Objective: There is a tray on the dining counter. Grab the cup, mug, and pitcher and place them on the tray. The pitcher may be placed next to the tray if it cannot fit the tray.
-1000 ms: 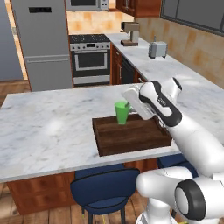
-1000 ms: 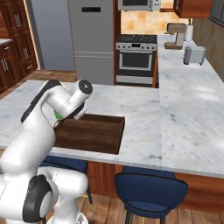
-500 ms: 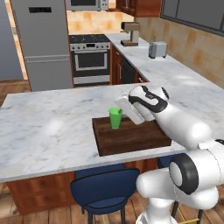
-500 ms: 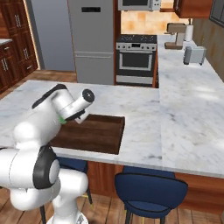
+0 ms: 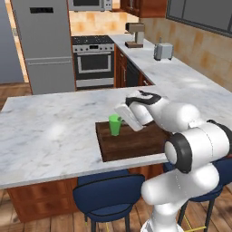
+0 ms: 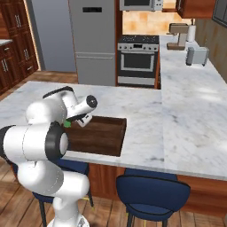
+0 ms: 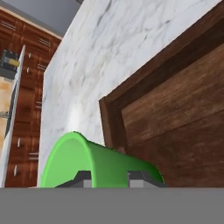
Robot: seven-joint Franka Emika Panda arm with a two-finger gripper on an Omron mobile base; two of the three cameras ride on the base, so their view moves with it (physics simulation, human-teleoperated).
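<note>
The cup (image 5: 115, 125) hung over the left end of the tray (image 5: 131, 144) on the dining counter (image 5: 50, 131), pinched by the gripper (image 7: 107, 178), whose fingertips (image 7: 83, 178) were mostly hidden behind it. Nothing sat on the tray.

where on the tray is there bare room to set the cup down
The tray is bare wood from the green cup, held by the claw over its left end, to its right end. Only that left end is crowded, by the arm.
</note>
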